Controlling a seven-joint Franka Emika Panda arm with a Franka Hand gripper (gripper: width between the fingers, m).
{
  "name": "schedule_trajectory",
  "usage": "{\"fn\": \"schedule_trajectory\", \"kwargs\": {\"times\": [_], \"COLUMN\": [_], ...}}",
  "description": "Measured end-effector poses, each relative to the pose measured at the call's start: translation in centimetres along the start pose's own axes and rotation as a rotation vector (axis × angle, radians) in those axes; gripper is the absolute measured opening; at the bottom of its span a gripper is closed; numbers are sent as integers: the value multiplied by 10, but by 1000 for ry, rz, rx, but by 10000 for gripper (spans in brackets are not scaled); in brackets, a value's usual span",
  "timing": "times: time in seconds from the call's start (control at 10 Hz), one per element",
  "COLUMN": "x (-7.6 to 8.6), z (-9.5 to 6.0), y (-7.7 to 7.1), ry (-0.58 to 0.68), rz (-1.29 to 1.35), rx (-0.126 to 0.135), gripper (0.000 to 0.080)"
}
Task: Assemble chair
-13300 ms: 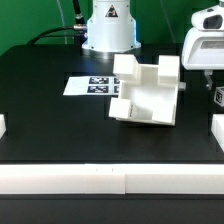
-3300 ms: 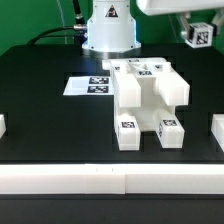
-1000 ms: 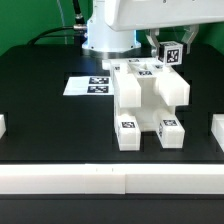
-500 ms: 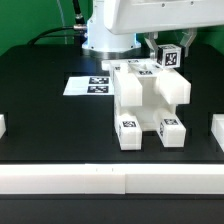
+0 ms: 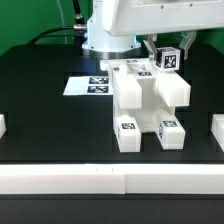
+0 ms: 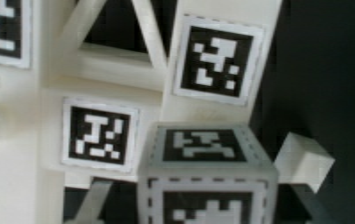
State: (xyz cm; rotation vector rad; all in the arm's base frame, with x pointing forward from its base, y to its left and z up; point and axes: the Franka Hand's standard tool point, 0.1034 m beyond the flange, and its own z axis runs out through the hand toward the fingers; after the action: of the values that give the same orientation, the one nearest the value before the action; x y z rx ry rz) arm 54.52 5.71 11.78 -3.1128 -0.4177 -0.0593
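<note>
The partly built chair (image 5: 146,98) stands in the middle of the black table, a chunky white block with two tagged legs (image 5: 127,131) pointing at the front. My gripper (image 5: 168,52) hangs over its far right corner and is shut on a small white tagged cube, held just above the assembly. In the wrist view the held cube (image 6: 200,176) fills the near middle, its tagged faces toward the camera. Beyond it are tagged white chair parts (image 6: 216,56). The fingers themselves barely show there.
The marker board (image 5: 87,85) lies flat behind the chair on the exterior view's left. The robot base (image 5: 108,30) stands at the back. A white rail (image 5: 110,180) runs along the front edge, with white blocks at the left (image 5: 2,125) and right (image 5: 218,130) edges.
My gripper with the cube has come in from the upper right and sunk a little lower toward the chair's far right corner. The chair has not moved in the last seconds.
</note>
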Motion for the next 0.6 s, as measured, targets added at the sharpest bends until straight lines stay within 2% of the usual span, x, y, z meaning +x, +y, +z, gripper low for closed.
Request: {"fn": "schedule_trajectory", "kwargs": {"times": [0.6], "x": [0], "z": [0], "y": [0], "ry": [0], "rz": [16], "rx": [0], "gripper": [288]}}
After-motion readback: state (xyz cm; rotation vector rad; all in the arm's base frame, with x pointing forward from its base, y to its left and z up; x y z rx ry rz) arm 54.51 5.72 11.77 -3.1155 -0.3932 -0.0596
